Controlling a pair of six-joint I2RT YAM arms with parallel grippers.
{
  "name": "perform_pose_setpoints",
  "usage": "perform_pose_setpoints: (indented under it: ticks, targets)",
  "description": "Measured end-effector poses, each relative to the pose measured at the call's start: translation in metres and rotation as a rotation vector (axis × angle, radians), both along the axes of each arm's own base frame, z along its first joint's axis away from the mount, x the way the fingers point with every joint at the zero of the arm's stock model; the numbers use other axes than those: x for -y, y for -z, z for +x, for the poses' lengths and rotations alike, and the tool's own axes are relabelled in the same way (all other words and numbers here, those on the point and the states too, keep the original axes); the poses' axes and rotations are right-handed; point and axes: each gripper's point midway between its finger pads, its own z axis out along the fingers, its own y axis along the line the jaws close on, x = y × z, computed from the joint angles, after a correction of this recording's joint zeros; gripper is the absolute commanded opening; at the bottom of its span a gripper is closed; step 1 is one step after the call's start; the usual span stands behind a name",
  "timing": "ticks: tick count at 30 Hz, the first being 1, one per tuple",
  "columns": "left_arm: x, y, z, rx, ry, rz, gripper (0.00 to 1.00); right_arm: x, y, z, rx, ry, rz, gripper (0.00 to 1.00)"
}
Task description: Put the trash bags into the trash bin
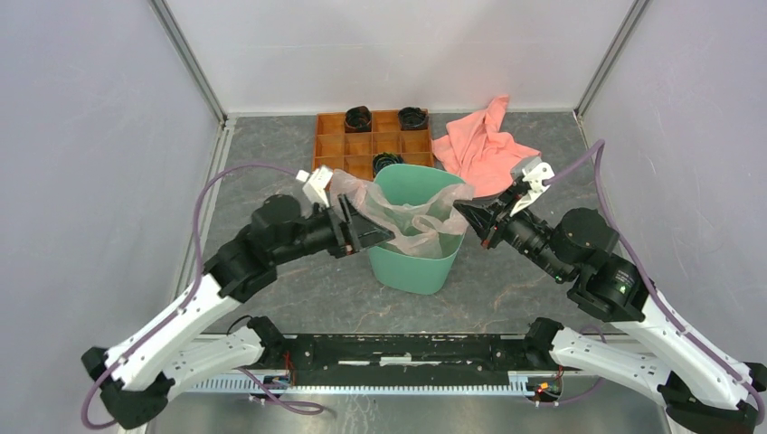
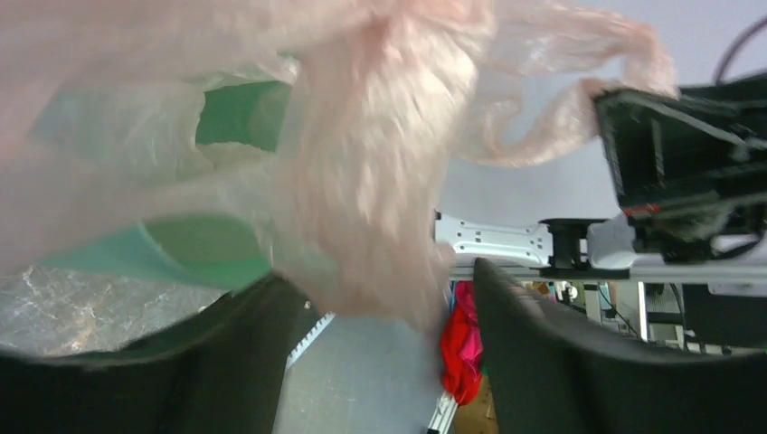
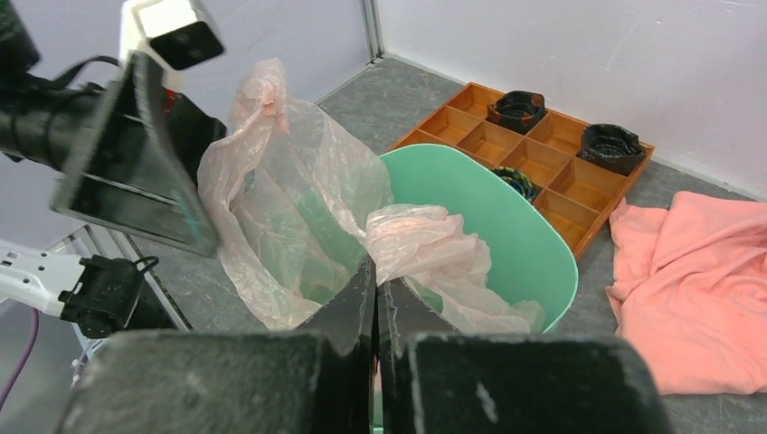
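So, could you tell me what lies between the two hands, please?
The trash bin, with the trash bag draped across its mouth, sits between left hand and right hand; top view.

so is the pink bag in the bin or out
Partly in: the trash bag sags inside the mint-green bin, but its edges reach out over the rim, one pinched by the right gripper.

The white-and-black left arm (image 1: 181,325) and matching right arm (image 1: 669,325) are bent at the elbows and angled inward, wrists nearly level. The left gripper (image 1: 369,233) is seen with jaws spread wide. The right gripper (image 1: 463,212) is closed, a thin, wrinkled pale pink plastic bag (image 1: 411,217) pinched at its tips.
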Motion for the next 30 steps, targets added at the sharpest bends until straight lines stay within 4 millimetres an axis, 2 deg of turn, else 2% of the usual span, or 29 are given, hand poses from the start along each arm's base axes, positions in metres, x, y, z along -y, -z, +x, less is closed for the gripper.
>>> perform_pose_setpoints:
  ticks: [2, 4, 8, 13, 16, 19, 22, 23, 25, 27, 29, 30]
  targets:
    - [0.013, 0.006, 0.005, -0.010, 0.014, 0.035, 0.47, 0.000, 0.000, 0.000, 0.000, 0.003, -0.001, 0.01]
    - [0.018, 0.014, 0.015, -0.011, -0.012, 0.074, 0.30, 0.001, 0.001, 0.001, -0.002, 0.006, -0.003, 0.01]
    - [0.007, 0.012, 0.028, 0.032, -0.085, 0.134, 0.04, 0.009, 0.005, 0.002, 0.002, 0.030, -0.062, 0.01]
    - [-0.018, -0.023, 0.038, 0.141, -0.187, 0.185, 0.02, 0.038, -0.009, 0.006, 0.028, 0.126, -0.171, 0.02]
    - [-0.031, -0.034, 0.030, 0.188, -0.203, 0.160, 0.02, 0.058, -0.017, -0.001, 0.042, 0.156, -0.202, 0.04]
    - [-0.038, -0.028, 0.012, 0.219, -0.169, 0.103, 0.02, 0.076, -0.013, -0.010, 0.042, 0.176, -0.217, 0.12]
    - [-0.040, -0.006, -0.009, 0.218, -0.106, 0.043, 0.02, 0.093, -0.007, -0.015, 0.030, 0.209, -0.237, 0.18]
    - [-0.040, 0.003, -0.014, 0.210, -0.089, 0.029, 0.02, 0.097, -0.003, -0.015, 0.023, 0.225, -0.249, 0.22]
    - [-0.039, 0.017, -0.021, 0.186, -0.063, 0.014, 0.02, 0.103, 0.004, -0.014, 0.002, 0.257, -0.270, 0.38]
    - [-0.038, 0.026, -0.027, 0.164, -0.042, -0.008, 0.02, 0.110, 0.016, -0.011, -0.036, 0.304, -0.290, 0.58]
    - [-0.037, 0.025, -0.031, 0.164, -0.028, -0.034, 0.02, 0.111, 0.025, -0.011, -0.074, 0.317, -0.290, 0.76]
    - [-0.036, 0.022, -0.032, 0.167, -0.023, -0.054, 0.02, 0.109, 0.031, -0.012, -0.096, 0.312, -0.290, 0.81]
